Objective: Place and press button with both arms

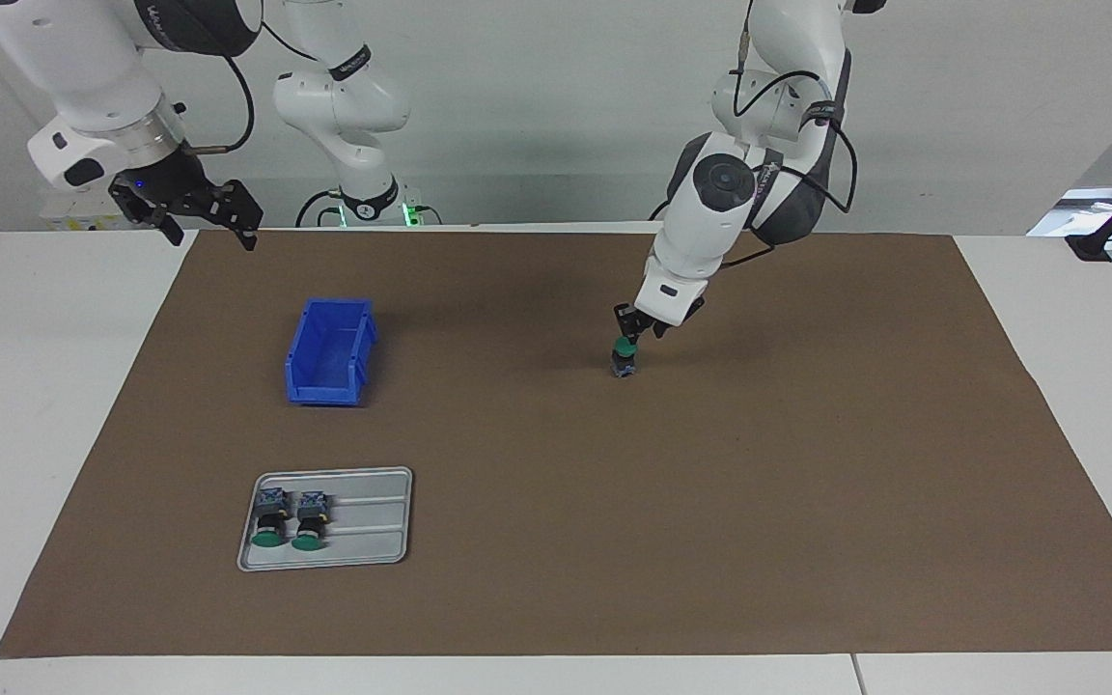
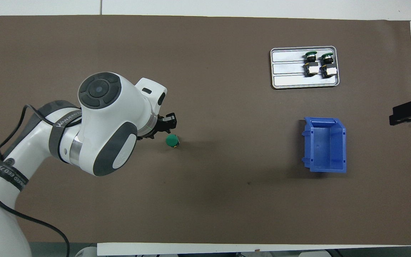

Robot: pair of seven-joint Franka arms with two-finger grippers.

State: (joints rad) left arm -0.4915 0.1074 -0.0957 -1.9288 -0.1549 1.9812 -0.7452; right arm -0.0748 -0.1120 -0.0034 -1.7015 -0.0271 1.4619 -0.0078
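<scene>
We see the small green-capped push-button with black body and grey-blue base (image 1: 625, 358) standing upright, long axis vertical, on the brown paper mat (image 1: 710, 502), well apart from the blue plastic bin (image 1: 329, 350) toward the left arm's end. The left gripper (image 1: 637, 329) sits just over its cap, leaning in slantwise; its jaws have released. The right gripper (image 1: 208, 227) waits spread wide, much farther from the button than the left one

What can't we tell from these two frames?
- Right gripper: cut off by the overhead view's edge.
- Blue bin: floor partly hidden by its wall in the facing view.
</scene>
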